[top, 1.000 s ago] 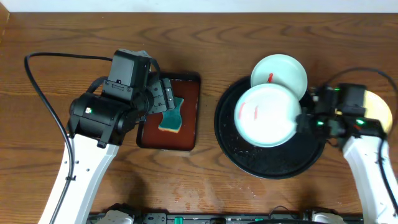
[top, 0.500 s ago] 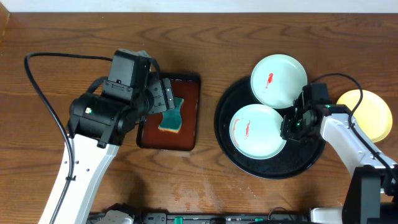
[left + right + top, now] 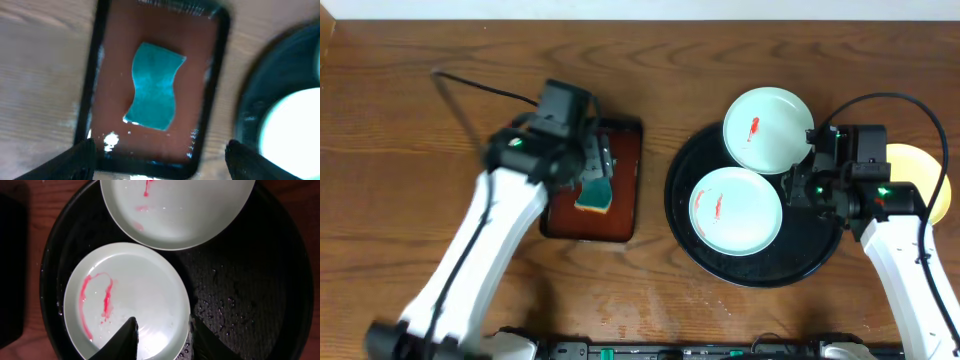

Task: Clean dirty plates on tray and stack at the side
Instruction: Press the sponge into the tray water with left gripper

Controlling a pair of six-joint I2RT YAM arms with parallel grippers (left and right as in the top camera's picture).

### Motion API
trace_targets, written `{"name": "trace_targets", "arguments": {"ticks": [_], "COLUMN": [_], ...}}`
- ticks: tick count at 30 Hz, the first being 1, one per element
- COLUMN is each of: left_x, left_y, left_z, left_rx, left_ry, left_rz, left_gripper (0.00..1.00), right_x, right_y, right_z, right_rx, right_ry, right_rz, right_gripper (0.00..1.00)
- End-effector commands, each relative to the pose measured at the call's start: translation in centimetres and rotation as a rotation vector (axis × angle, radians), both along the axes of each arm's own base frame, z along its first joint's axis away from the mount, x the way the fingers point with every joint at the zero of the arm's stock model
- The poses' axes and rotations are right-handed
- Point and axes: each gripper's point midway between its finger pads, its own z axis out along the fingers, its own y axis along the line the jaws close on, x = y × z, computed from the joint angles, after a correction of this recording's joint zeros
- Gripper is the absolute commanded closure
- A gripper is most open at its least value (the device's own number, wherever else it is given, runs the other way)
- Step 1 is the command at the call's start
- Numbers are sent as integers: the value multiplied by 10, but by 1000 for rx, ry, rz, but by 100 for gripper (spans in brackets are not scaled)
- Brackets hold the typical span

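Two small round white plates w/ red smears are seen on the large round glossy black tray: the far white plate at its rim, the near white plate towards the centre. The R tool is held part-open above the tray, clear of the near plate's right rim. A pale yellow plate lies on the wooden surface, just right of the tray. The L tool is spread wide above a teal sponge in a rectangular dark-brown tray.
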Motion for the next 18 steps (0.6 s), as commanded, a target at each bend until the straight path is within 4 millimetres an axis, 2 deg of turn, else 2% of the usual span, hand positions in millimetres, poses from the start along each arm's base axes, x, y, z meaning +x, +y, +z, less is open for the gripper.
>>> {"name": "trace_targets", "arguments": {"ticks": [1,4,7,11,12,13,16,18], "left_x": [-7,-1,6,-6,-9,-11,-12,-7], "left_y": [-4,-5,-8,-15,-18,-18,-17,-17], "left_z": [-73,-108,-137,-163,-167,-169,-168,-157], "left_rx": [49,66,77,39,24,24,26,21], "left_ry": [178,242,278,374,397,408,414,399], "left_rz": [-99,-98,-97,-108,-112,-111,-111,-107], "left_gripper": [22,32,49,68,74,91,93,93], "right_x": [1,0,0,-1,-1,-2,-1,-1], "right_y": [4,4,4,4,4,4,4,4], "right_z": [3,2,2,2,1,1,1,1], "right_rx": [-4,-4,-4,-4,-4,-4,-4,-4], "right_ry": [-8,-4,-4,1,3,4,2,2], "right_rz": [28,28,28,28,28,27,28,28], "right_gripper": [69,70,71,72,72,72,72,72]}}
